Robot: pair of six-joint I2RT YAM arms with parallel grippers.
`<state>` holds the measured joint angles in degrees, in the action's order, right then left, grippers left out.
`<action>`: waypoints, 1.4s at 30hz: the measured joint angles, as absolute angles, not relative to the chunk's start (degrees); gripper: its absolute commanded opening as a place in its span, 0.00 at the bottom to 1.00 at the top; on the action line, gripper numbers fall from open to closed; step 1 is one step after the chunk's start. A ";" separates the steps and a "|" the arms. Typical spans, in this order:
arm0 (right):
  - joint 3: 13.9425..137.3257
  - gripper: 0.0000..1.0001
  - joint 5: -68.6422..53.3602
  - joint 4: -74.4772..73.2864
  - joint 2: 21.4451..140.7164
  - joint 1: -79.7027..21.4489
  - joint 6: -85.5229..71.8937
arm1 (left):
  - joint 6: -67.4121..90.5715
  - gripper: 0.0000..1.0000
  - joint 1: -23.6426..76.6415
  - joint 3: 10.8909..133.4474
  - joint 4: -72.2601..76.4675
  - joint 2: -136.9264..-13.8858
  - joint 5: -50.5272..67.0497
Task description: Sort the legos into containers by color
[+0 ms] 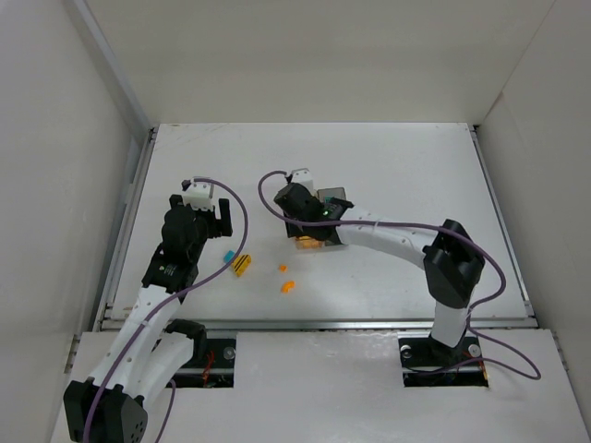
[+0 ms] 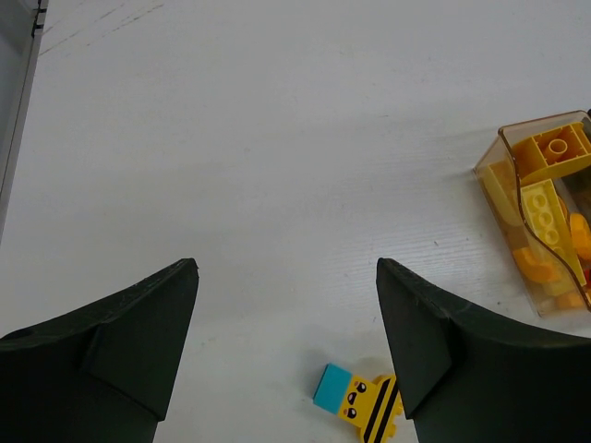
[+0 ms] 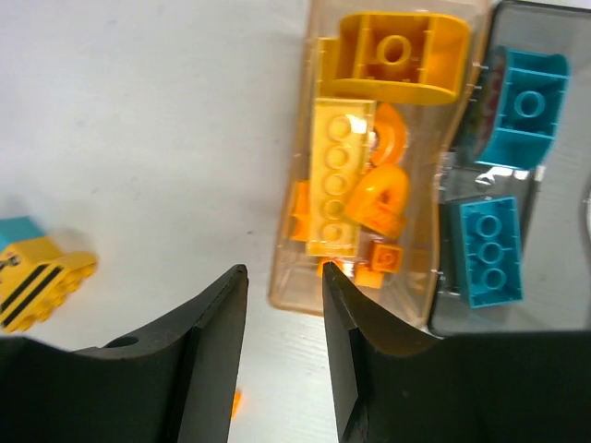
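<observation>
The amber bin (image 3: 300, 297) holds yellow and orange legos; it also shows in the top view (image 1: 309, 245) and the left wrist view (image 2: 531, 277). The grey bin (image 3: 443, 309) beside it holds two teal bricks (image 3: 487, 251) and shows in the top view (image 1: 334, 197). My right gripper (image 3: 283, 269) is open and empty, hovering at the amber bin's near end (image 1: 307, 224). My left gripper (image 2: 286, 263) is open and empty above bare table (image 1: 220, 221). A teal brick (image 2: 331, 388) touches a yellow black-striped brick (image 2: 369, 406) near my left gripper's right finger.
Two small orange legos (image 1: 283, 269) (image 1: 287, 286) lie loose on the white table in front of the bins. The teal brick (image 1: 228, 256) and the striped one (image 1: 242, 266) lie left of them. White walls enclose the table on three sides.
</observation>
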<state>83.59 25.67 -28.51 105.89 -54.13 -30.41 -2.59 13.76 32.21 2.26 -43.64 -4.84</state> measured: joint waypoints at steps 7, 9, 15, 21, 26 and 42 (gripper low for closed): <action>83.66 0.42 20.43 -27.70 108.47 -54.46 -29.34 | -2.57 0.75 13.76 32.21 2.26 -43.64 -4.84; 83.92 0.36 20.38 -28.23 110.08 -54.46 -29.69 | -2.57 0.75 13.76 32.21 2.26 -43.59 -4.84; 84.12 0.16 20.99 -28.88 111.46 -54.46 -30.87 | -2.57 0.75 13.76 32.21 2.26 -42.96 -4.84; 86.94 0.00 22.59 -30.35 112.99 -54.48 -34.35 | -2.57 0.75 13.76 32.21 2.26 -42.92 -4.84; 91.31 0.00 24.56 -31.31 116.51 -54.52 -36.45 | -2.57 0.75 13.76 32.21 2.26 -42.89 -4.89; 97.21 0.00 30.06 -35.16 120.62 -54.52 -47.59 | -2.96 0.78 13.72 31.38 3.05 -43.62 -6.07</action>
